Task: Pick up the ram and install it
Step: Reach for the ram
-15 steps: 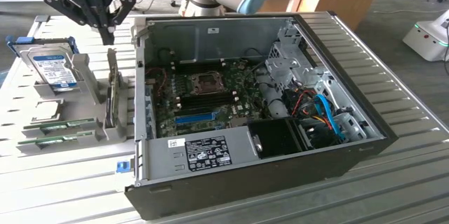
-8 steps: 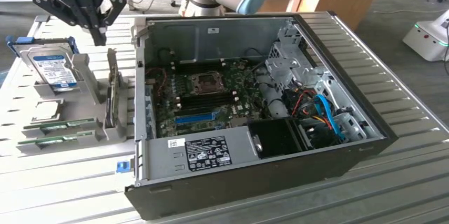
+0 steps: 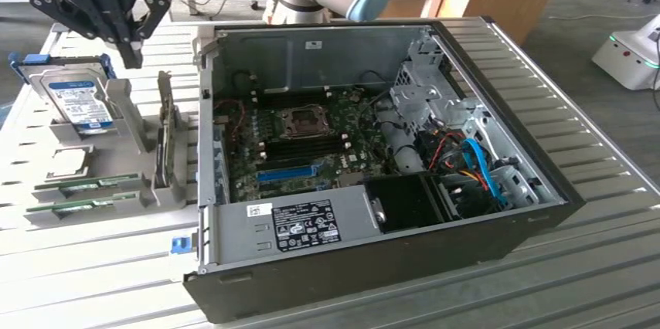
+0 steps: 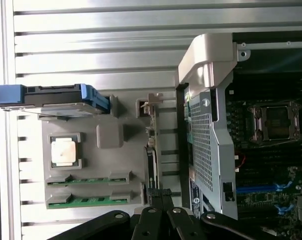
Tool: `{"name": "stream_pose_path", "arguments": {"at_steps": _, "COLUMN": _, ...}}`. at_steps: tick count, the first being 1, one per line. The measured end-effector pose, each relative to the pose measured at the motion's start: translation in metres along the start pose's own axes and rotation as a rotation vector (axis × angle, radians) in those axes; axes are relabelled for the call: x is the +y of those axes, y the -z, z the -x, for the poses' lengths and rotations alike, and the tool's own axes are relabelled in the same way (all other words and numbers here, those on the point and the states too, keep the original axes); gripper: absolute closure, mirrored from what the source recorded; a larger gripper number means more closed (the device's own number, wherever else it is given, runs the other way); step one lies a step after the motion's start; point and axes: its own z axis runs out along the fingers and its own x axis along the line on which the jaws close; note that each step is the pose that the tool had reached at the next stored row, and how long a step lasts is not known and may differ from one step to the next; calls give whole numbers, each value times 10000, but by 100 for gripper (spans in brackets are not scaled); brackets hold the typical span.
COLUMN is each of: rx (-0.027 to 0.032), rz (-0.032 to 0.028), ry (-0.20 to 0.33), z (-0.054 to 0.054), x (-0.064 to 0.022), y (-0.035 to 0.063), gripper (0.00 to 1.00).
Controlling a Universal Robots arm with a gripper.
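Gripper (image 3: 132,57) was found closed and empty, fingertips together, hanging above the grey parts holder (image 3: 134,124) at the exterior view's left, near the upright hard drive (image 3: 80,101). The ram (image 3: 88,184) lay untouched, seated on edge in a slot at the holder's near end, a second stick (image 3: 80,205) just beside it. The slots appeared to leave each board's top edge free for a pinch. The processor (image 3: 67,161) sat between drive and ram. The computer case (image 3: 495,213) stood open-sided at the right, motherboard (image 3: 309,132) exposed for access from above. Pickup had not begun.
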Motion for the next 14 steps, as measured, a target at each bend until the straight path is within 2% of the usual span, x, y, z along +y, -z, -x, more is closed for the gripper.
{"name": "stream_pose_path", "arguments": {"at_steps": 14, "rx": 38, "rz": -3, "ry": -2, "z": -298, "x": -23, "y": -14, "gripper": 89}}
